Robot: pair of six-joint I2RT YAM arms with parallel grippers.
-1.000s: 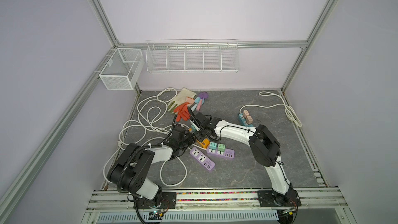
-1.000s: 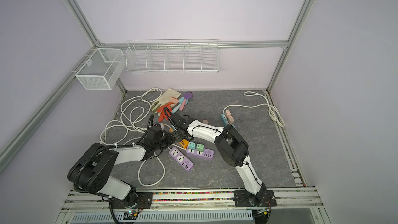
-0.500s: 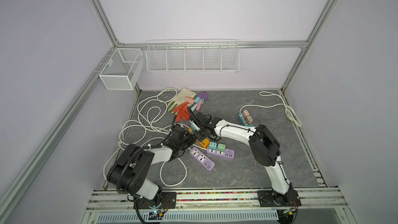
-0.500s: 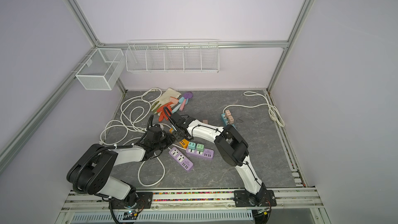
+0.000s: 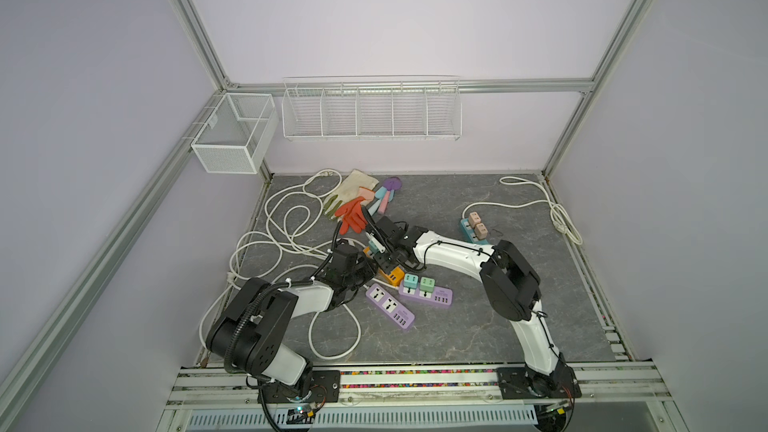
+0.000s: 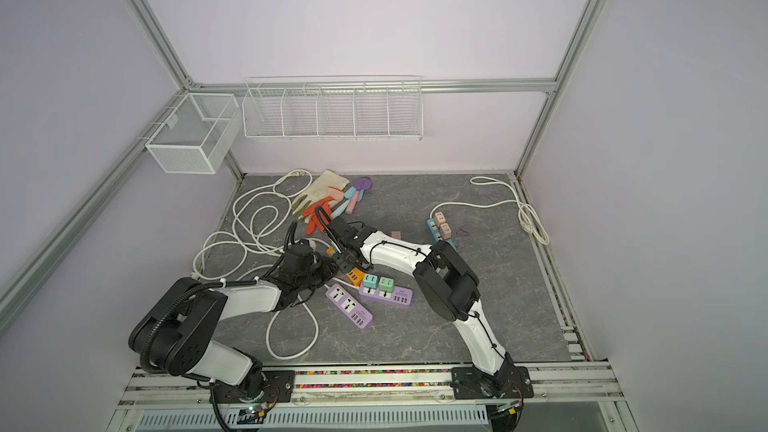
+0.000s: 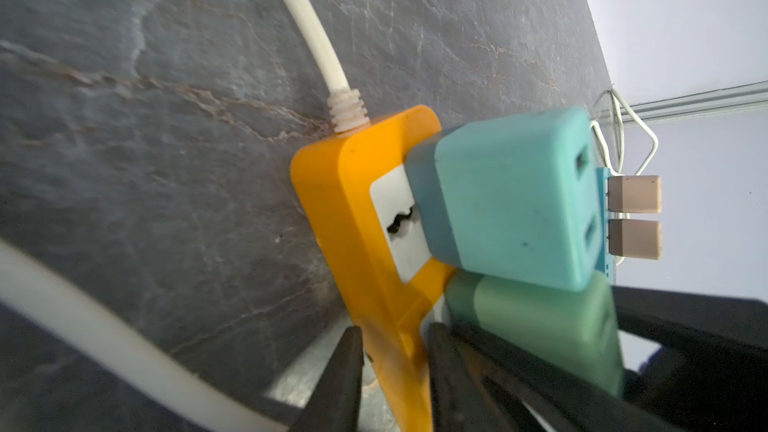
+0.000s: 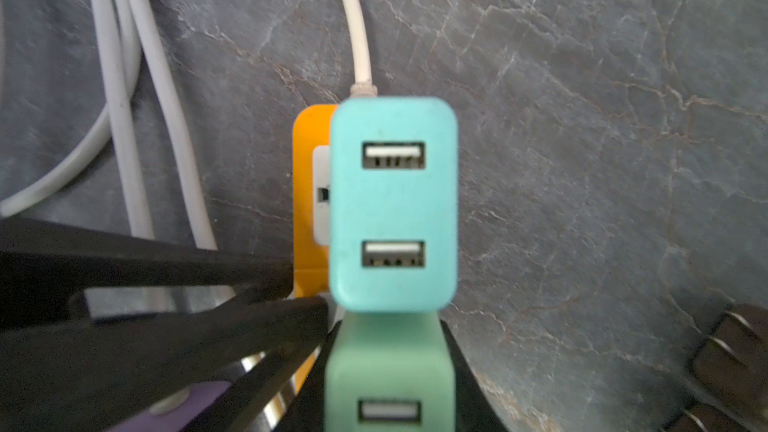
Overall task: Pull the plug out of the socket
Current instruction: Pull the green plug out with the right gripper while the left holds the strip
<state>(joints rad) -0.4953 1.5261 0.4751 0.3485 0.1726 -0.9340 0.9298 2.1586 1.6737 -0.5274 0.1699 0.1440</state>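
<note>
Right end effector (image 8: 386, 347) clamped on green plug (image 8: 386, 376), seated in orange socket strip (image 7: 353, 201) beside teal plug (image 8: 395, 201); left end effector (image 7: 395, 371) pinching strip edge on counter (image 7: 166, 118); print on purple strips (image 5: 390, 307) too small to read

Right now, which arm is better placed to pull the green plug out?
The right. The right gripper is shut on the green plug, one finger on each side. The left gripper pinches the orange strip, so it seems better suited to holding that down.
</note>
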